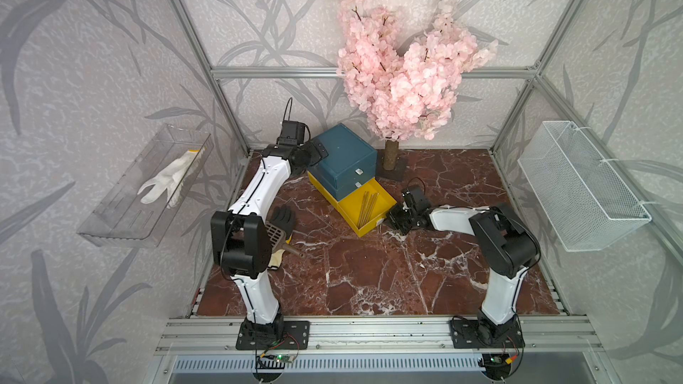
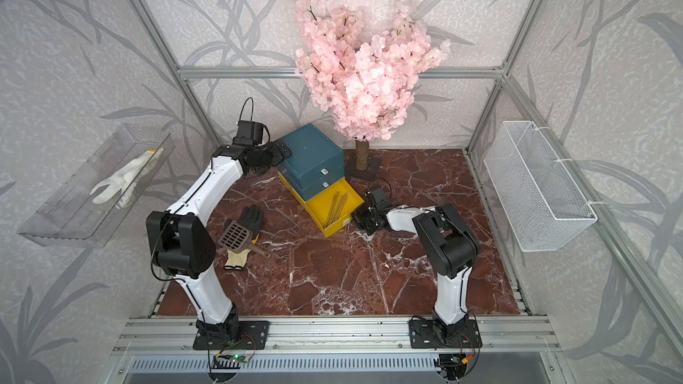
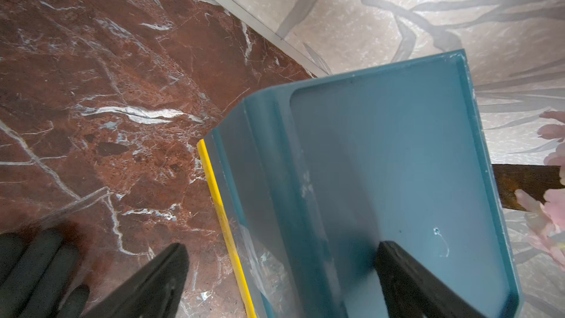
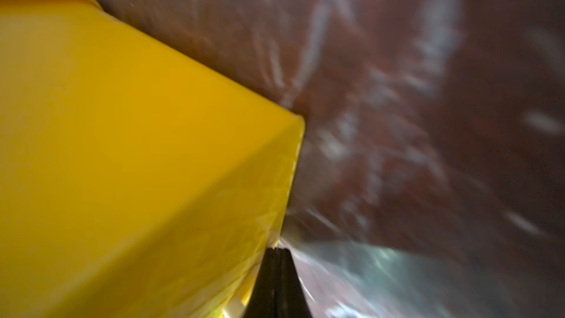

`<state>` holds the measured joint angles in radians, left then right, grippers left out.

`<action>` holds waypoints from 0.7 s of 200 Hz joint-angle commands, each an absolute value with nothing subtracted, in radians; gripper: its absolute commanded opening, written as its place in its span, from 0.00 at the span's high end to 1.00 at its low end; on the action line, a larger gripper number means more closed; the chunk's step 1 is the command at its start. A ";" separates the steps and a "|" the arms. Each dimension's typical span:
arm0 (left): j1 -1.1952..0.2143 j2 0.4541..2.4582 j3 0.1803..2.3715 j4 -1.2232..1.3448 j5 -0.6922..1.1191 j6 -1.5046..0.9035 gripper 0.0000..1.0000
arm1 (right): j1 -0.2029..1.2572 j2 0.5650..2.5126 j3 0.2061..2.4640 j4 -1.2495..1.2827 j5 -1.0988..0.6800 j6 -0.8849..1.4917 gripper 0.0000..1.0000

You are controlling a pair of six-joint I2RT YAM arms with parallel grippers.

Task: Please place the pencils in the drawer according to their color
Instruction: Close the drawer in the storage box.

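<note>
Marble tabletop (image 1: 369, 271) first: the teal chest (image 1: 343, 153) sits toward 12 o'clock of it, w/ its yellow bottom drawer (image 1: 349, 206) standing open toward approx 5 o'clock and the two teal drawers above it shut. L arm (image 1: 258, 186) reaches in from 9 o'clock. Its jaws stand apart, one side over the chest's top, the other down beside its wall, prob. to steady it. R arm (image 1: 452, 216) lies low from 3 o'clock, jaws pressed together at the drawer's front corner. So the drawer lies approx 10 o'clock from them, and R is the nearer arm by far; I'd say a push that way shuts it. Gold pencils (image 1: 367, 206) lie flat inside, long axis approx 1 to 7 o'clock. No teal or dark ones show anywhere, so I guess they're stowed. The white pull tab (image 1: 379, 222) is just beside the R jaws; touching or not, can't tell. Both top views give pencils and tab. The R wrist view gives only blurred yellow wall (image 4: 137, 148) and joined tips. The L wrist view alone makes the L gap plain.
</note>
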<state>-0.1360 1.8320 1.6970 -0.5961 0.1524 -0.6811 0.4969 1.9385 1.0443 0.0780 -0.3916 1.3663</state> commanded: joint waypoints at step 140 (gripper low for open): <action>-0.163 1.810 1.534 -0.601 0.198 -0.646 0.00 | 0.552 2.320 1.570 0.158 -0.445 1.520 0.93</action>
